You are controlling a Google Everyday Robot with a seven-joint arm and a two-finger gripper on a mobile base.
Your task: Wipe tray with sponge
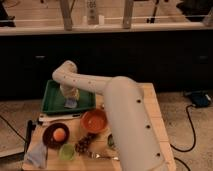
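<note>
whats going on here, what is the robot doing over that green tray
The robot's arm reaches across the wooden table, and its gripper is down inside the green tray. A pale sponge sits under it on the tray floor, so it looks to be mid-wipe near the tray's middle. In front of the tray, an orange bowl, a dark bowl holding an orange fruit and a small green cup sit apart from the gripper.

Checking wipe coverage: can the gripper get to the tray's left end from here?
Probably yes. The gripper is over the tray with the sponge under it, and nothing lies on the tray's left part.
</note>
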